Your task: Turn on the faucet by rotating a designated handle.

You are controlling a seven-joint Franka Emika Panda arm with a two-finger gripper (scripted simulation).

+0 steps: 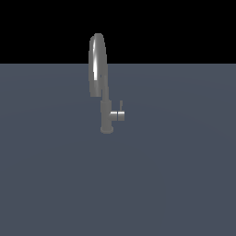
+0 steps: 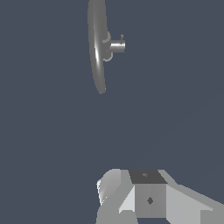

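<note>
The faucet (image 1: 105, 110) is a grey brushed-metal tap standing upright on a small round base, with a tall arched spout (image 1: 97, 64). The handle (image 1: 117, 115) is a short cylinder stub jutting from the post toward the exterior view's right, tipped with a thin upright pin. In the wrist view the faucet's spout (image 2: 97, 48) and the handle (image 2: 117, 45) show from above, far from my gripper (image 2: 131, 197). Grey finger blocks sit together at the frame's edge with no gap showing. The gripper holds nothing. It is out of the exterior view.
A flat dark blue-grey floor (image 1: 175, 184) spreads all around the faucet. Black background lies beyond the floor's far edge. No other objects show.
</note>
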